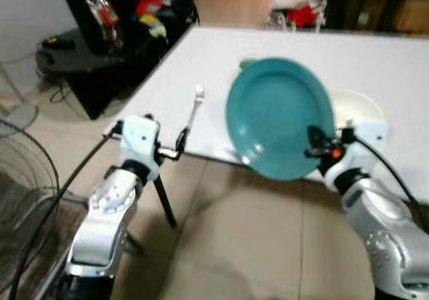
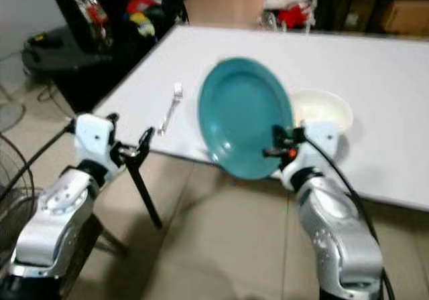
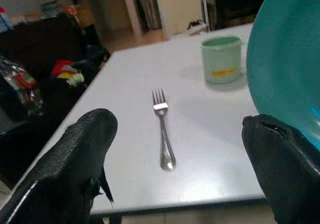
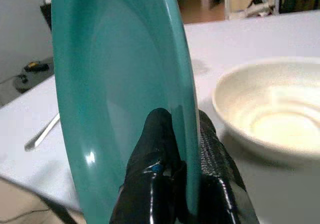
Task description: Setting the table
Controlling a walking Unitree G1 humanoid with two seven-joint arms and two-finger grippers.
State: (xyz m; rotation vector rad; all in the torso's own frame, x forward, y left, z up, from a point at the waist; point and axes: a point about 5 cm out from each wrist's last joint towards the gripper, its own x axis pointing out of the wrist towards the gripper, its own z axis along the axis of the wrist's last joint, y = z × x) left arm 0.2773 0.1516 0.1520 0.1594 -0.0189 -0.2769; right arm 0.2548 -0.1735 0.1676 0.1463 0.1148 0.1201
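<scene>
Two grippers work at the near edge of the white bench [image 1: 375,65]. The right gripper [image 4: 185,149] has its fingers clamped on the rim of a teal plate [image 1: 278,116], one finger on the inner face and one behind; the plate stands almost on edge above the near edge, its hollow side facing the robot. The left gripper [image 3: 175,169] hovers just off that same edge with its fingers spread wide and nothing between them.

A steel fork [image 3: 163,134] lies flat on the bench straight ahead of the left fingers, handle toward the near edge, tines pointing away, apart from both fingers. The tilted plate hides only a little of a cream bowl [image 4: 272,109] sitting to its right in the head views; the right wrist view shows the bowl's hollow inside. A pale green mug [image 3: 221,59] stands farther in, barely peeking past the plate's top in the left eye view yet plain in the left wrist view.

Beyond the far edge, dark furniture and red and yellow clutter are too blurred to name.
</scene>
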